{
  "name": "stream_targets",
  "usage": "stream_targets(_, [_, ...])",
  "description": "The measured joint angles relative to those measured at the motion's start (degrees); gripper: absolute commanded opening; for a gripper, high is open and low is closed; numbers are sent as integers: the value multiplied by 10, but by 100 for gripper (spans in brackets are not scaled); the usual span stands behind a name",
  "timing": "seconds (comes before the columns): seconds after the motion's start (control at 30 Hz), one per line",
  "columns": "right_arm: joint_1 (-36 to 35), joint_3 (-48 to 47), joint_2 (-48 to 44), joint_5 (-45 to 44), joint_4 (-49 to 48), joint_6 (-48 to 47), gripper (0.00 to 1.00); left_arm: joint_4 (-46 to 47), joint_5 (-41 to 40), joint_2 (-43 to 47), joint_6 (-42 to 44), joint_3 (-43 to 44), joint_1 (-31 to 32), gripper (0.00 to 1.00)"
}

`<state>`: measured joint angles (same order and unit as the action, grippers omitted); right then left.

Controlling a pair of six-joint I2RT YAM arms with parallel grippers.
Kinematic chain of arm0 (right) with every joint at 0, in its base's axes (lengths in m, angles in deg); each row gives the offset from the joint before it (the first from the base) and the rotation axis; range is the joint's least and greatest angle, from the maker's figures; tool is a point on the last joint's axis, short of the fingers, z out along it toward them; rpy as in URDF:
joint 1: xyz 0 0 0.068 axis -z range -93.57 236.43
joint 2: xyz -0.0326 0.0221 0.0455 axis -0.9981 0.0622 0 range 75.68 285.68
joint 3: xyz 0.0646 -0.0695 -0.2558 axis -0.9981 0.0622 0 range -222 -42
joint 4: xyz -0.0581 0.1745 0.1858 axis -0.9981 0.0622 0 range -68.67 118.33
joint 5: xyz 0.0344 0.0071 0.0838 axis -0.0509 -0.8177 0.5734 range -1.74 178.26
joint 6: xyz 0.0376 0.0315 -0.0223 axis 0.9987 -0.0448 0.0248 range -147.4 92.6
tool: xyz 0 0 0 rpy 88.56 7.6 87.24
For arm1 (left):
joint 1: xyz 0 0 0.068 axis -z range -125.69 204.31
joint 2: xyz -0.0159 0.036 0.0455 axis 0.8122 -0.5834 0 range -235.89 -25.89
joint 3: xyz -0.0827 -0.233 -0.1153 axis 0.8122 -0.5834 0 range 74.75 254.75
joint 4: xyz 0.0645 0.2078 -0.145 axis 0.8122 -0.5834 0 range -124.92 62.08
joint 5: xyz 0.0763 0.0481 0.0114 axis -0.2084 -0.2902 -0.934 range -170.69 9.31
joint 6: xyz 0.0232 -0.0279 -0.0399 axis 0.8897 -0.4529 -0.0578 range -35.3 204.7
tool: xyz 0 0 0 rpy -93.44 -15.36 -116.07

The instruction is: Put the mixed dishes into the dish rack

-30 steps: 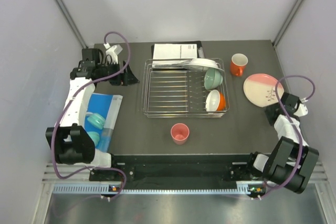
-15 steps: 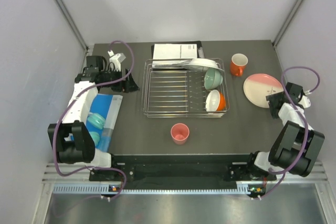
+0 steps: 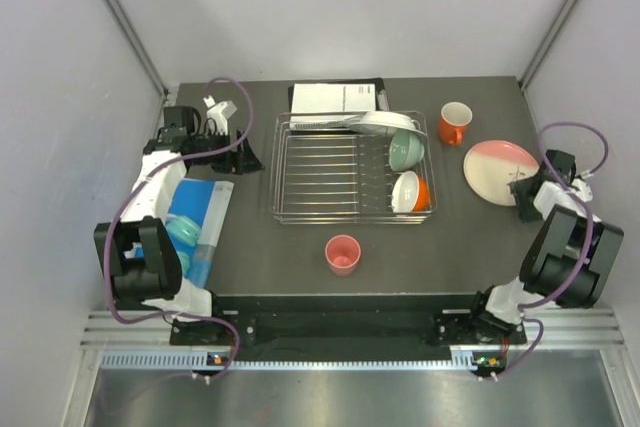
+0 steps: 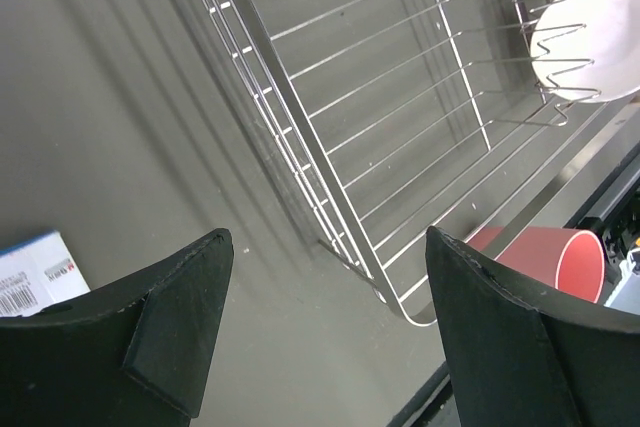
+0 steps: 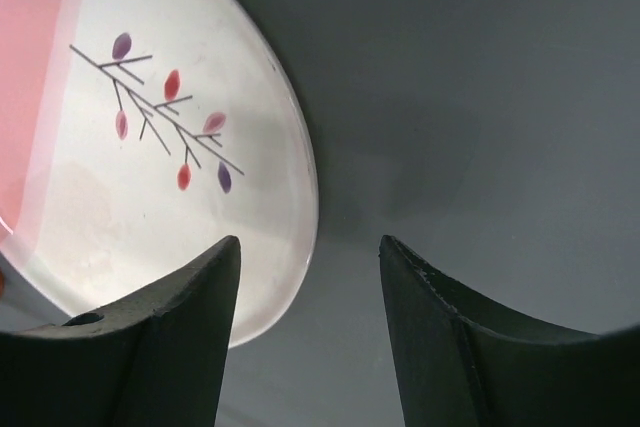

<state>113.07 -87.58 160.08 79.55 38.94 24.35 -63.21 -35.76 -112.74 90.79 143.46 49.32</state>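
While three dishes are already held in the dish rack (image 3: pixel 300 172), three others are found outside it on the desk (image 3: pixel 260 247). Along the rack's right side, the white plate (image 3: pixel 380 122) is leaned at the far corner. The mint-green bowl (image 3: pixel 405 151) is propped on edge just in front of it, and the orange-and-white bowl (image 3: pixel 410 192) is stood on edge at the near right corner. The orange mug (image 3: pixel 455 123) is set upright just right of the rack's far corner. The pale pink plate (image 3: pixel 498 171) is laid flat beyond it, further right. The pink cup (image 3: pixel 343 253) is stood mouth-up in front of the rack, apart from it.

The left fingers (image 3: pixel 245 154) are spread wide with nothing between them and are positioned just left of the rack. In the left wrist view, the rack's near left corner is seen in the gap. The right fingers (image 3: pixel 522 187) are parted too and are placed low at the pink plate's right rim. In the right wrist view, that rim is seen reaching into the gap, but nothing is clamped.

A blue sheet (image 3: pixel 205 209) with teal pieces (image 3: pixel 182 231) on it is laid at the desk's left, and a printed paper (image 3: pixel 335 98) is seen behind the rack.
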Motion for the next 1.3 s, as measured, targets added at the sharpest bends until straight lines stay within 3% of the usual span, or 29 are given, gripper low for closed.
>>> stream_targets(0.27, [0,-65,69,-21,33,3,55,26,16,-1,-6,-12,-9,82])
stream_targets(0.47, [-3,-81,95,-30,61,-6,46,34,22,-9,-10,-14,-18,81])
stream_targets(0.53, [-5,-86,100,-36,69,-12,36,34,24,-9,-12,-15,-22,81])
stream_targets(0.63, [-10,-89,101,-43,79,-21,12,38,29,-9,-15,-15,-27,81])
stream_targets(0.67, [-11,-90,101,-44,77,-25,0,39,31,-9,-15,-15,-28,81])
stream_targets(0.93, [-31,-88,96,-63,68,-52,0,41,41,-9,-19,-15,-30,81])
stream_targets(1.3, [-172,15,1,-113,53,-100,0,40,47,-2,-21,-15,-30,82])
